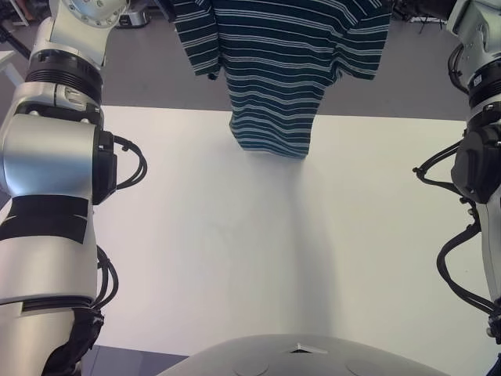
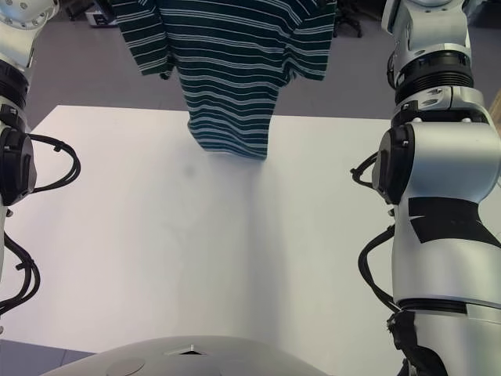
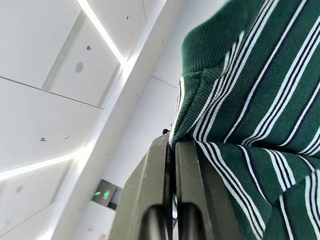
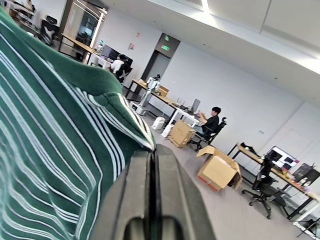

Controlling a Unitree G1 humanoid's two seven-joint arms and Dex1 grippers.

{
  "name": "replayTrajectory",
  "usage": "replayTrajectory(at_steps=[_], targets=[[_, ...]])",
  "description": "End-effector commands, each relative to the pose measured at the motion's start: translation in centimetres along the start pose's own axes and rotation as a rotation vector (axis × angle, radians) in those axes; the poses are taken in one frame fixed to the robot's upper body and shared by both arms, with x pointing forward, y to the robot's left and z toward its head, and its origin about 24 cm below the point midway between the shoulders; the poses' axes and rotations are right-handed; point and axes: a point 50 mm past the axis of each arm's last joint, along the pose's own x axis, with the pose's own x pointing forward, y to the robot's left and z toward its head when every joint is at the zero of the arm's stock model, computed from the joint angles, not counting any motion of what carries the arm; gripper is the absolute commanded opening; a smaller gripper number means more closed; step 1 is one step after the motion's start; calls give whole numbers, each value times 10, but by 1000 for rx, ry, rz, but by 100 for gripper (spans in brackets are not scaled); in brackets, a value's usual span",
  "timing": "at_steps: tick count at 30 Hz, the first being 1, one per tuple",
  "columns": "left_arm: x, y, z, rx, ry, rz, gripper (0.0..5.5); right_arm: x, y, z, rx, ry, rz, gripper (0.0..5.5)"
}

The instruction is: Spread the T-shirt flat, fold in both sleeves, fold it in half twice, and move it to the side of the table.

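Both arms are raised high and set wide apart, each climbing out of the top of the head views. The left arm (image 1: pixel 55 157) stands upright at the left edge, black cables (image 1: pixel 129 160) looping off its joint. The right arm (image 2: pixel 438 172) mirrors it at the right edge, with its silver shell facing the camera. The left gripper (image 3: pixel 173 145) points about level, its two dark fingers pressed together on a fold of the T-shirt (image 3: pixel 260 100). The right gripper (image 4: pixel 151 156) is likewise closed, fingers flush, pinching the cloth's edge at their tips
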Motion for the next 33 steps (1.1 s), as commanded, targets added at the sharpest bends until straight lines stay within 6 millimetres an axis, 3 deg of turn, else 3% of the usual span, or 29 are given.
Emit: replayTrajectory(at_steps=[1,4,6,9,11,13,15,18,20,23,27,29,33], targets=[[-1,19,7,82,20,40,0,-6,-13,26,-77,-15,-36,2],[-3,23,10,120,15,39,0,-9,-16,30,-105,-8,-34,2],[-7,15,7,143,-21,-89,0,-13,-14,23,-113,25,58,2],[-27,-10,-10,78,-78,-463,0,-27,-2,1,-76,117,382,2],[-53,-34,-30,-20,-100,-834,0,-55,13,-24,-9,227,670,2],[-85,-54,-37,-188,-107,-1082,0,-90,48,-38,123,302,913,2],[-117,-80,-11,-445,-179,-1327,0,-119,80,-46,263,369,1081,2],[-164,-104,31,-754,-227,-1663,0,-149,117,-61,419,448,1237,2],[-186,-118,45,-793,-219,-1799,0,-161,135,-71,470,475,1292,2],[-226,-152,48,-742,-126,-2008,0,-177,171,-91,519,517,1369,2],[-267,-202,29,-500,-11,-2122,0,-196,209,-118,477,588,1362,2],[-280,-236,13,-384,32,-2026,0,-205,230,-132,446,603,1315,2],[-299,-287,1,-378,71,-1767,0,-229,263,-161,318,718,1190,2]])
